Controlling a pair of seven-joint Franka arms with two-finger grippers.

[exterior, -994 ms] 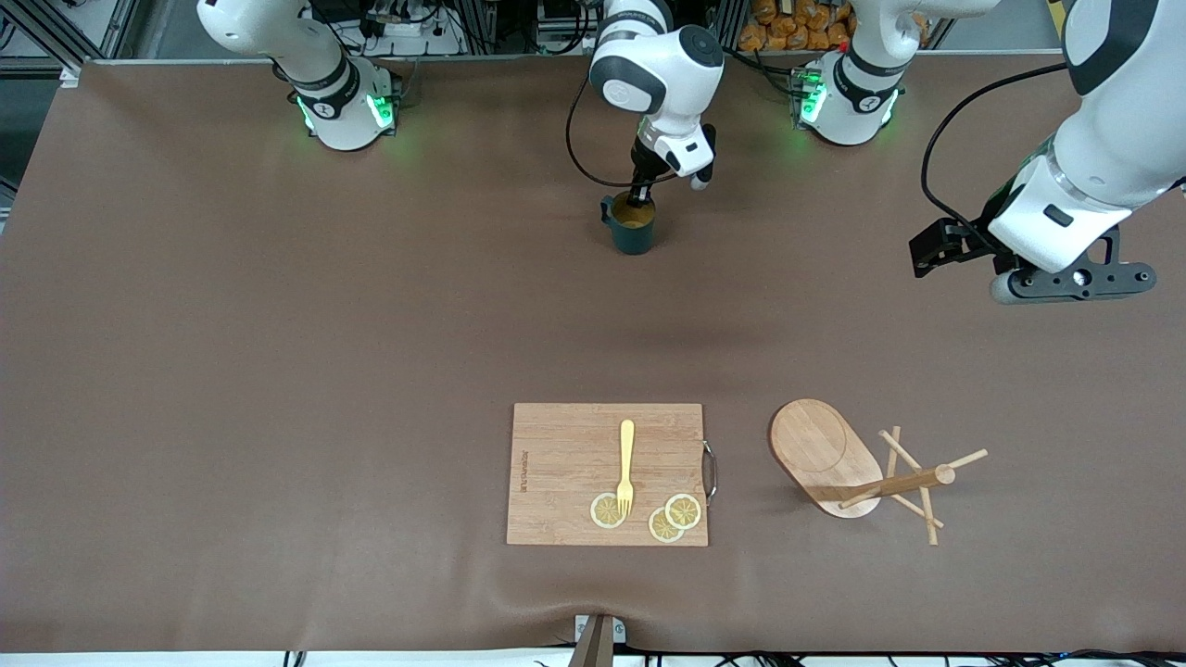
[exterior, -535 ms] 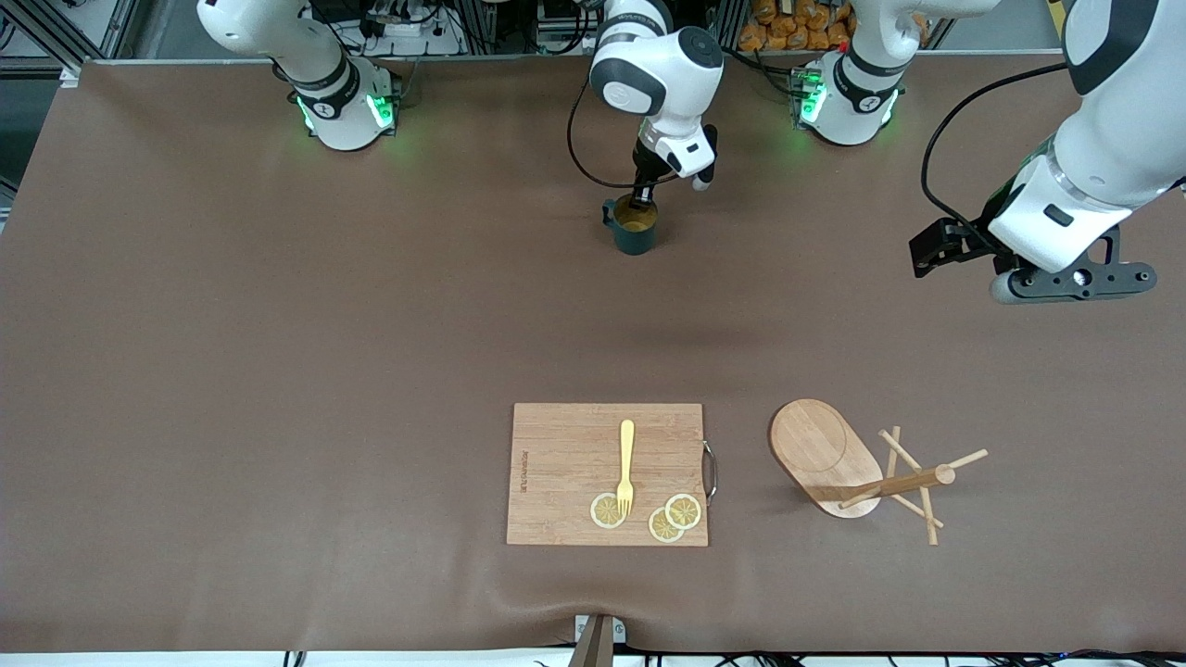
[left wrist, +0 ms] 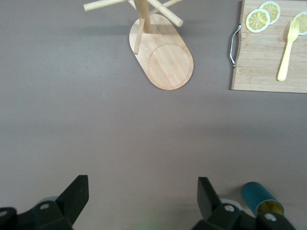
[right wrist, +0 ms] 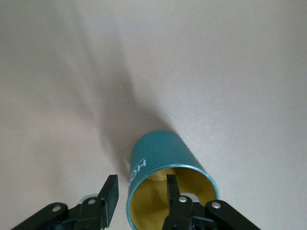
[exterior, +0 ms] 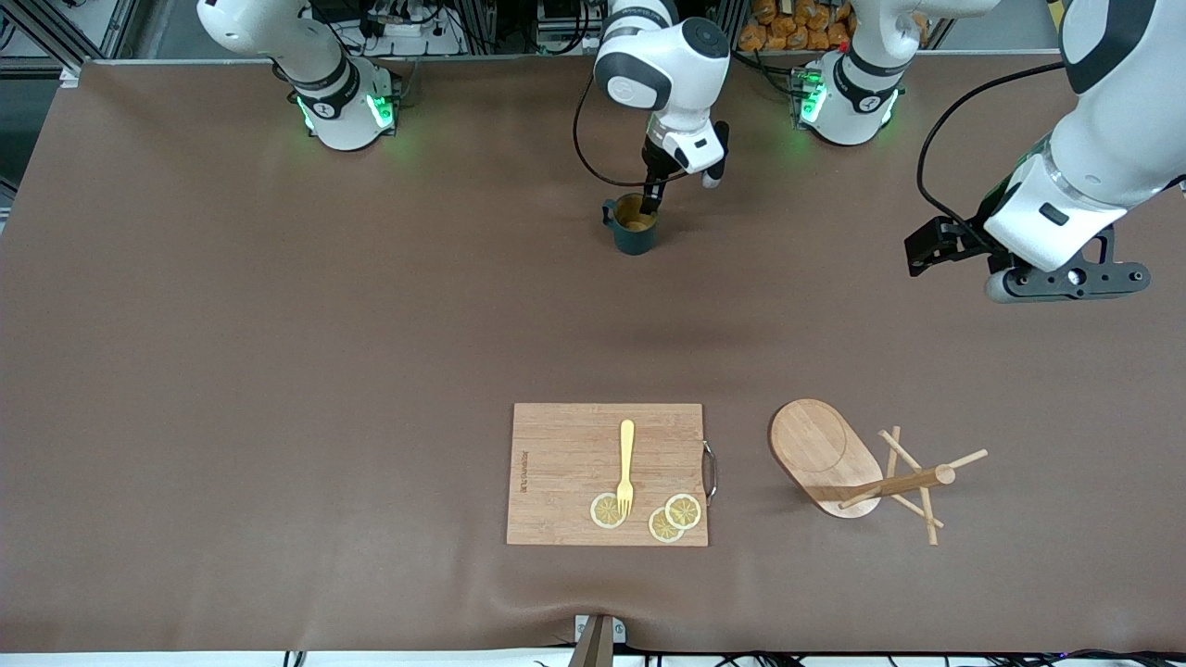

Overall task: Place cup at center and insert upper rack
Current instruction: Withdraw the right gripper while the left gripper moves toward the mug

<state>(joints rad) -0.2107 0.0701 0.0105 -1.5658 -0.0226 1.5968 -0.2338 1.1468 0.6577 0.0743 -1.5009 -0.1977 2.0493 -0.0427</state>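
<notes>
Right tool point(exterior: 651, 198) shifted — straddling cup point(exterior: 634, 227) rim

One cup point(exterior: 634, 230), one upper rack point(exterior: 857, 468), one cutting board point(exterior: 565, 472), one fork point(exterior: 626, 466), three lemon slices point(exterior: 683, 510).

The cup point(exterior: 634, 228) is a small dark teal mug with a tan-yellow inside and a loop handle turned toward the right arm's end; it stands upright on the worktop point(exterior: 278, 371), about midway between the two arms' bases. The upper rack point(exterior: 866, 472), a light wooden mug tree, stands upright well nearer the front camera, toward the left arm's end, its oval bamboo base point(left wrist: 163, 60) flat on the worktop and its round post and thin crossing pegs point(exterior: 913, 486) rising above it.
</notes>
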